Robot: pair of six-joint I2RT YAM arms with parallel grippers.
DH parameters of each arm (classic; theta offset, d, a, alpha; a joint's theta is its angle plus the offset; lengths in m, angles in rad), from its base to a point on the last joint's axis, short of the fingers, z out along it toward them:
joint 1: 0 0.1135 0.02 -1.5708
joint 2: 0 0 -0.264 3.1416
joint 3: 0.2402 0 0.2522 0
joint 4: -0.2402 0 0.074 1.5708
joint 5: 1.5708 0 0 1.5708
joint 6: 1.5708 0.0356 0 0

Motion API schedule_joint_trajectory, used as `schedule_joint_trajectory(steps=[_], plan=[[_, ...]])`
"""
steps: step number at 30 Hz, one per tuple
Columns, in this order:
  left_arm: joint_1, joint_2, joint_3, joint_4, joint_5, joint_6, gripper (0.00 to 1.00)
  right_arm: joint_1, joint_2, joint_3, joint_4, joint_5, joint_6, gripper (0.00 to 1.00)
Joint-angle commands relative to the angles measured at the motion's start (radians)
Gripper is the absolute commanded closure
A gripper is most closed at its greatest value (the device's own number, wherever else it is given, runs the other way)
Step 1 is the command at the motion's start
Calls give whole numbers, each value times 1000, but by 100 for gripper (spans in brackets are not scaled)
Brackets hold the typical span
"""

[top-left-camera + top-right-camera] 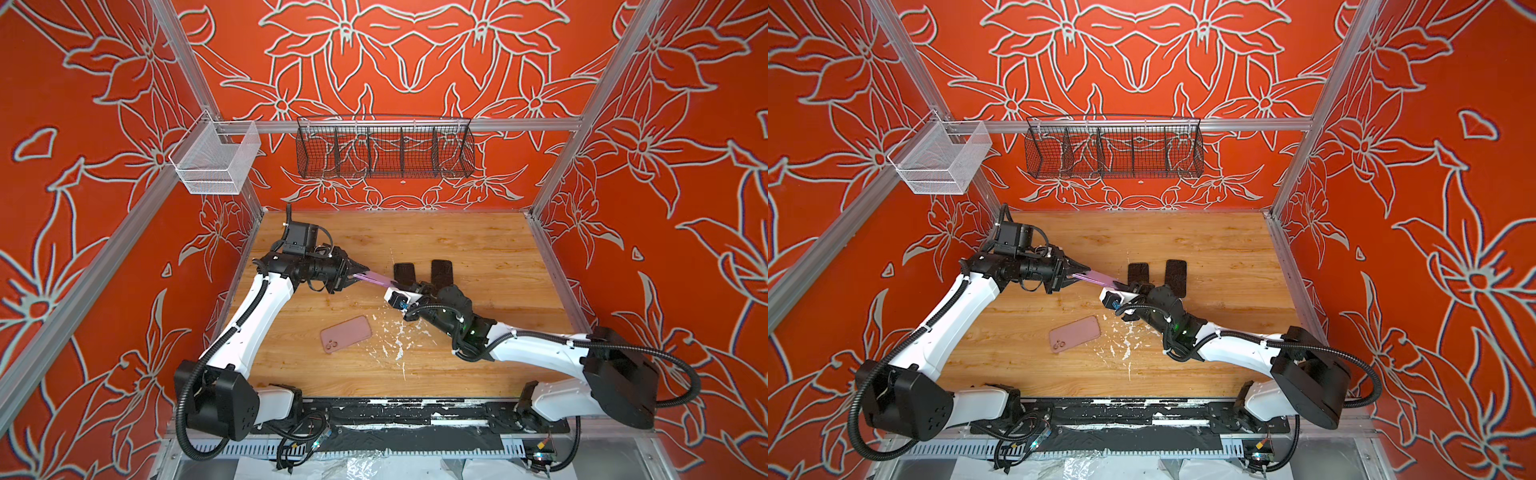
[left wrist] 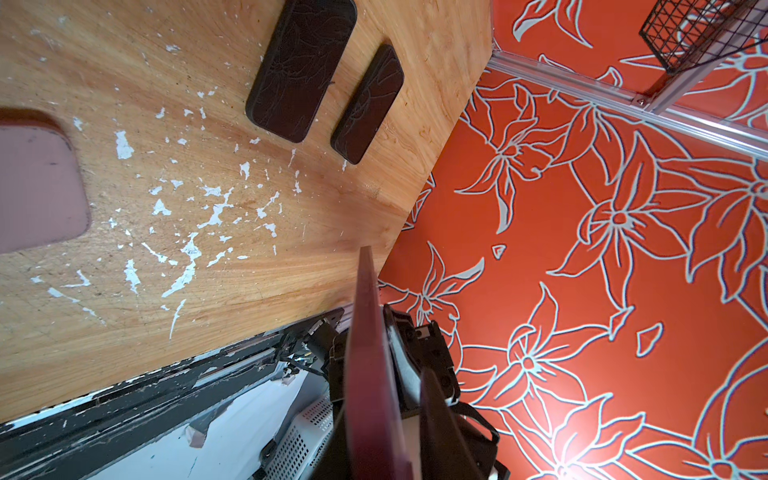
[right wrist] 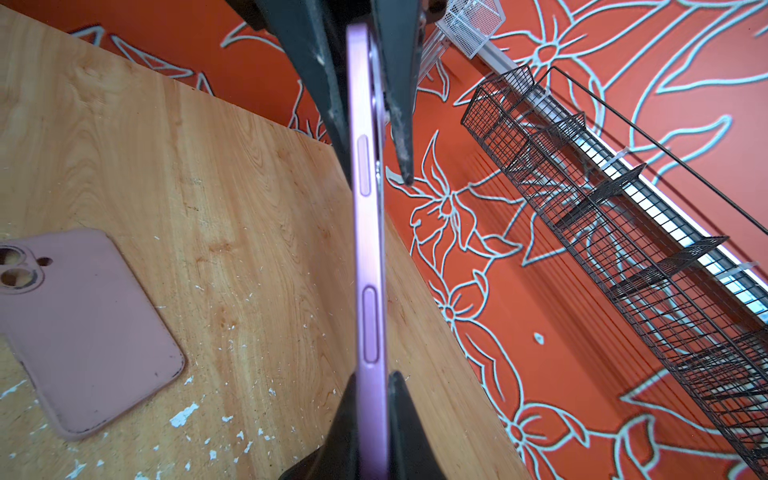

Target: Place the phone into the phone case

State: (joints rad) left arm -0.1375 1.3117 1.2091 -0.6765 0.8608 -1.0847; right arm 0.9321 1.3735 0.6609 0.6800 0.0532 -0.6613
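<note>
Orange floral walls box in a scuffed wooden table (image 1: pixel 457 249). Above it the phone (image 1: pixel 374 279) hangs on edge in the air, bridging the 2 grippers. The left gripper (image 1: pixel 360 275) flanks 1 end, and the right gripper (image 1: pixel 401 286) is clamped across the other. I cannot tell whether the left jaws press on the phone or only bracket it; the right wrist view hints at a slight gap on 1 side. The case (image 1: pixel 345 333) lies flat on the table, well apart from both grippers, on their arm-base side, with its back up and the camera holes showing.

The phone is probably stiff, with slick glass faces that would not forgive a drop. It is best pinched across the flat faces near an end, clear of the side buttons (image 3: pixel 365 166). The case looks light and soft, so it is likely to skid or flex and needs pinning at a rim.
</note>
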Motion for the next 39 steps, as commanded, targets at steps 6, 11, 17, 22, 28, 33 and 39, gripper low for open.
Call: schedule_joint_trajectory(steps=[6,11,17,22,28,33,39], plan=[[-5,-49,-16,58,47,12,46,6,-22,32,32,89,96,100],[-3,-74,-17,97,33,18,31,4,-76,52,-123,80,168,100],[10,-147,46,115,-66,188,14,-38,-228,135,-533,2,423,100],[10,-213,77,85,-170,458,10,-210,-305,250,-900,-329,673,100],[10,-316,-129,315,-104,576,7,-448,-328,267,-986,-807,897,100],[9,-296,-196,358,21,572,8,-585,-285,222,-765,-1076,1195,100],[9,-224,-209,354,127,541,9,-626,-157,205,-543,-1270,1436,100]])
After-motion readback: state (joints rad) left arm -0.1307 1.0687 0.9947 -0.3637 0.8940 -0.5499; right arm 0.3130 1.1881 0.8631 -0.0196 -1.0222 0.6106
